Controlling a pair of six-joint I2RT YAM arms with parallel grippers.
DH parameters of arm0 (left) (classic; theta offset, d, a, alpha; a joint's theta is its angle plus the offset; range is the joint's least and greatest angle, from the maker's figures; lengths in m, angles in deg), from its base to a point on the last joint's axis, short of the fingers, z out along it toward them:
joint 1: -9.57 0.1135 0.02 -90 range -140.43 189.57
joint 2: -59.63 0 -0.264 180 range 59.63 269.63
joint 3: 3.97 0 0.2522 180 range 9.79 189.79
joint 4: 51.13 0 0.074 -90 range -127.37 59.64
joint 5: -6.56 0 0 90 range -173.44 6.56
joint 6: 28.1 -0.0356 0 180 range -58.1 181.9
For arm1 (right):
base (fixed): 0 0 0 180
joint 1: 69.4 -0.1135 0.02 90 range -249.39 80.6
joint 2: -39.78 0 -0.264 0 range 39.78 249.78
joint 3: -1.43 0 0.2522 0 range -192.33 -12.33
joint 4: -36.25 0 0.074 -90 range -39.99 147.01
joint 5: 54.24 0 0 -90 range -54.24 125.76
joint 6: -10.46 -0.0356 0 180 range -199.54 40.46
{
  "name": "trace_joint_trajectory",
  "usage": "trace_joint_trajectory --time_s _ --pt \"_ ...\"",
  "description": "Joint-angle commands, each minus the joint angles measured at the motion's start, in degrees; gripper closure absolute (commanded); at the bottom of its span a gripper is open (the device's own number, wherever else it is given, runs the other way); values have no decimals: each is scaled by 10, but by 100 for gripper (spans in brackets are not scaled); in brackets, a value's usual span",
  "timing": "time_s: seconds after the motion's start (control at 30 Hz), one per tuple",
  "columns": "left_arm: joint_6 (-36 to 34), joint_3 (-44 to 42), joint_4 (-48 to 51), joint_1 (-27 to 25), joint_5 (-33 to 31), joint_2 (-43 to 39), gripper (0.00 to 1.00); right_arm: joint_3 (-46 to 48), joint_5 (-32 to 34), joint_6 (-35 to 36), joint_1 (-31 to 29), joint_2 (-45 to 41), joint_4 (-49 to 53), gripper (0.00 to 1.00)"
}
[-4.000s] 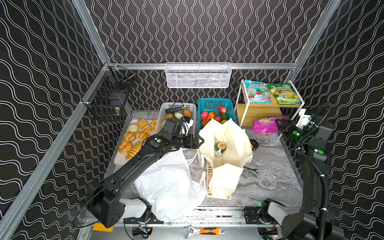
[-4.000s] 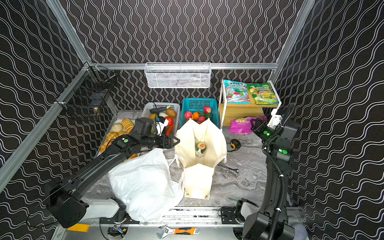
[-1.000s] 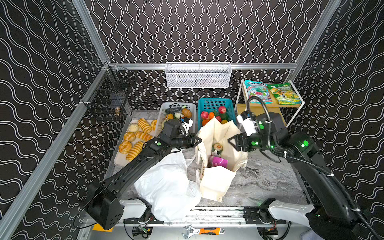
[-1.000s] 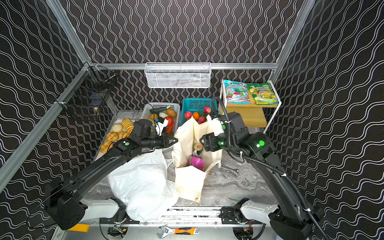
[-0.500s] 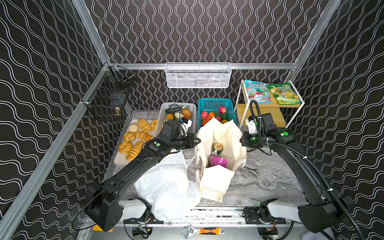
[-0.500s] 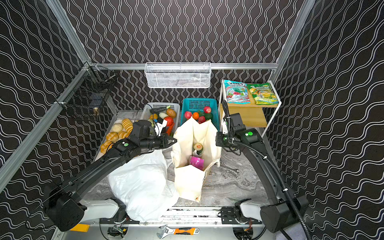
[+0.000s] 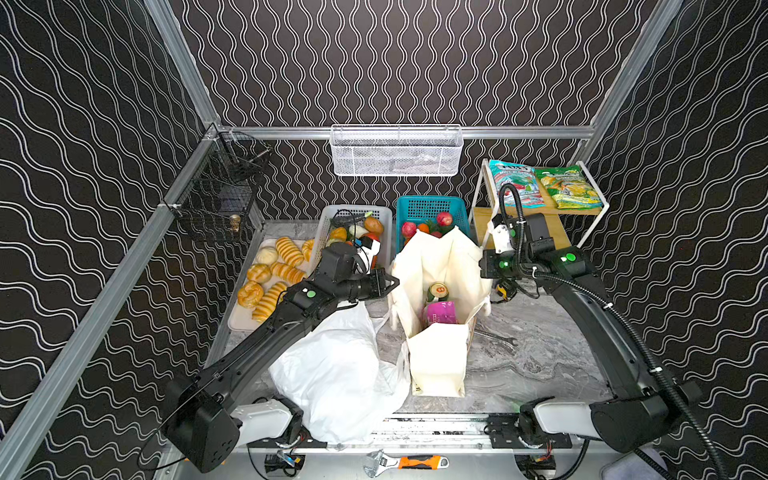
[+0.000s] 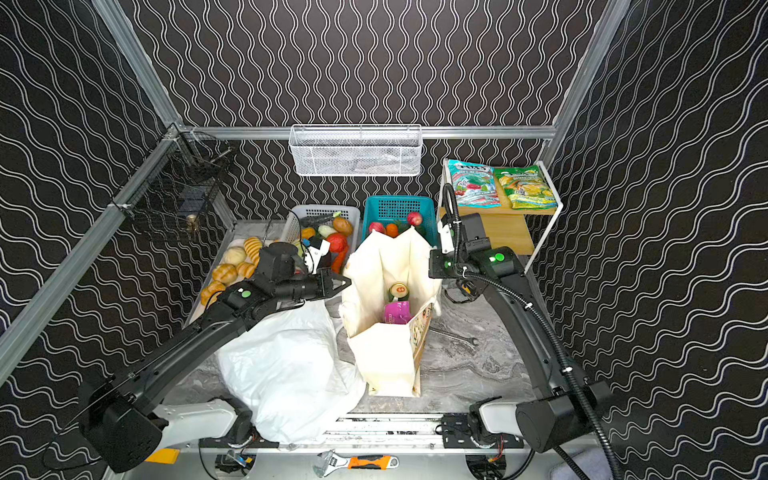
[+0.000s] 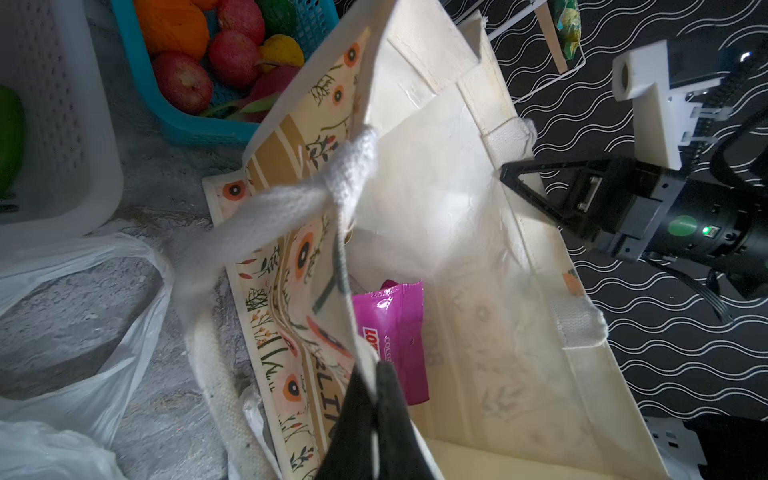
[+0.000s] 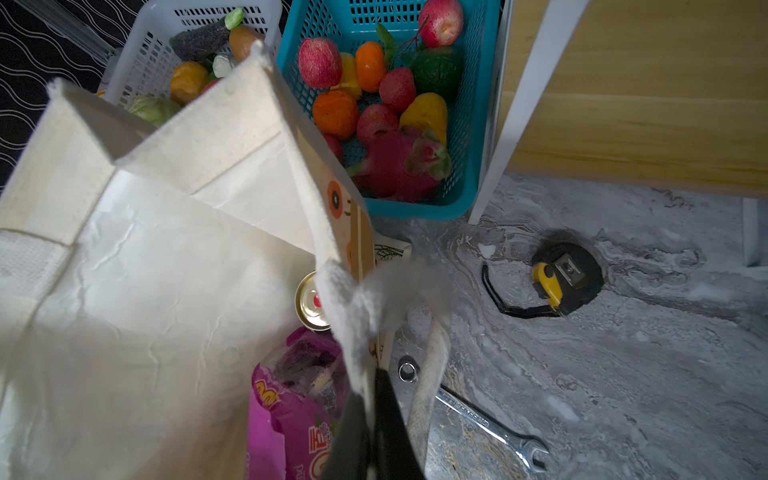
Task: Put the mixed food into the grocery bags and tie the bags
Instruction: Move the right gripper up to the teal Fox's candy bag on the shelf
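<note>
The cream canvas tote (image 7: 436, 361) stands open mid-table in both top views. Inside it lie a purple snack packet (image 7: 441, 318) and a small green can (image 7: 437, 291). My left gripper (image 7: 392, 283) is shut on the tote's left rim, seen close in the left wrist view (image 9: 376, 374). My right gripper (image 7: 484, 266) is shut on the right rim by the handle, as the right wrist view (image 10: 370, 386) shows. The crinkly white plastic bag (image 7: 336, 374) lies slumped under my left arm. A teal packet (image 7: 515, 189) and a green-yellow packet (image 7: 567, 191) lie on the shelf.
Behind the tote stand a teal basket (image 7: 430, 205) of toy fruit and a white basket (image 7: 328, 224) of vegetables. A bread tray (image 7: 243, 323) lies at the left. A wrench (image 7: 496, 337) and a tape measure (image 7: 503, 291) lie right of the tote, by the wire shelf rack (image 7: 598, 220).
My right gripper has pulled back from over the tote's mouth to its right rim and shut there. The left gripper has kept its hold on the left rim.
</note>
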State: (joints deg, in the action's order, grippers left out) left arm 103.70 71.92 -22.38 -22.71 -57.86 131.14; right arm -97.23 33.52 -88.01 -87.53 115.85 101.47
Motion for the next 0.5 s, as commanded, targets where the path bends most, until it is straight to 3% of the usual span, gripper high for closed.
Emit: trace_joint_trajectory --time_s 0.0,0.07,0.17,0.27,0.33,0.4,0.47 --pt "0 6 -41 1 2 10 100 -16 0 16 5 -26 -72 64" --pt "1 7 -41 2 6 16 100 -31 6 11 6 -43 -76 50" --pt "-1 6 -46 2 7 20 100 -57 52 0 19 -66 -88 39" --pt "-5 7 -44 2 8 22 100 -87 76 -22 76 -72 -107 38" --pt "-7 8 -42 2 10 25 100 -116 36 -57 142 -55 -109 38" --pt "-12 11 -36 2 11 26 99 -144 -43 -91 208 -29 -114 38" --pt "-20 13 -28 2 10 25 92 -161 -120 -135 264 2 -132 39"
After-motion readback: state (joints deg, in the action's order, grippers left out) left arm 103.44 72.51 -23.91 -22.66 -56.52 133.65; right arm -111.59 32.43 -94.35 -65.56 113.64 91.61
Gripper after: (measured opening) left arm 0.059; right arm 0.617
